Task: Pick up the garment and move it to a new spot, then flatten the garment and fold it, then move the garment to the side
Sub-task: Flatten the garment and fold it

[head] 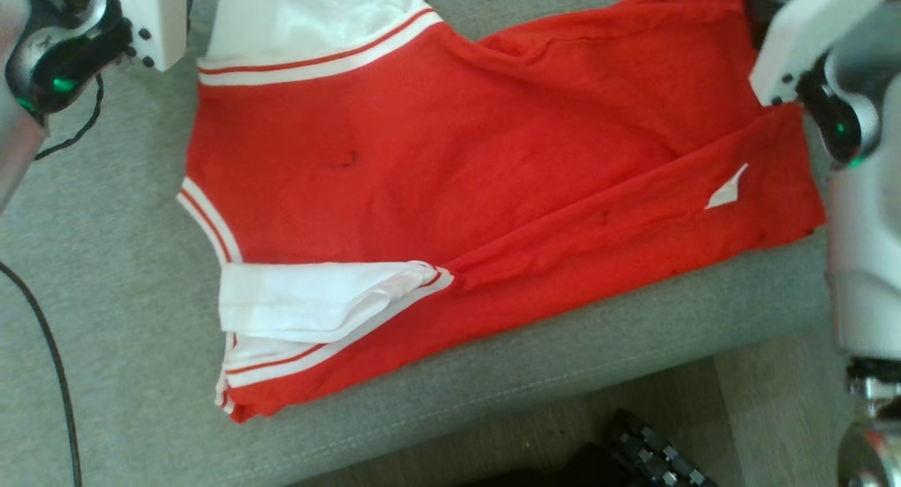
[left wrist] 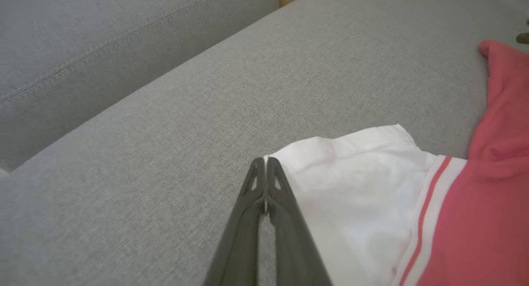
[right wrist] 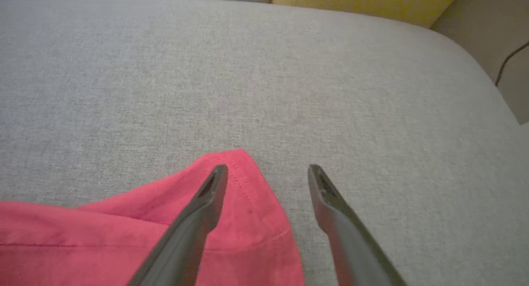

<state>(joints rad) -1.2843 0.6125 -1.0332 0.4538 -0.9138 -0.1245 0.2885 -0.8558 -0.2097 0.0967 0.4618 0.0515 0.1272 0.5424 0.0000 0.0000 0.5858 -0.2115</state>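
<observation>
A grey sofa (head: 105,297) seat is the work surface, and a strip of wooden floor (head: 767,395) shows below its front edge in the head view.

There is one garment (head: 457,163): red, with two white sleeves and red-and-white striped trim. It lies spread across the seat, close to the front edge.

The left gripper (left wrist: 265,160) has its two fingers pressed together. They pinch the outer edge of one sleeve (left wrist: 351,187), and a thin white line of cloth shows between them. This sleeve lies flat on the sofa. The second sleeve (head: 303,300) is folded over itself on the near side of the garment.

The right gripper (right wrist: 268,172) has its two fingers (right wrist: 213,191) spread wide and holds nothing. One finger is over a red hem corner, the other is over bare grey cloth just beside that corner. I cannot tell if the tips touch the surface.

In the head view the left arm (head: 63,43) enters at the upper left corner and the right arm (head: 830,86) at the upper right, one at each far end of the garment. Both reach away from the robot and slope down to the seat.

One small white label (head: 726,189) lies on the red cloth near the right arm. One dark cable (head: 56,374) lies on the sofa at the left.
</observation>
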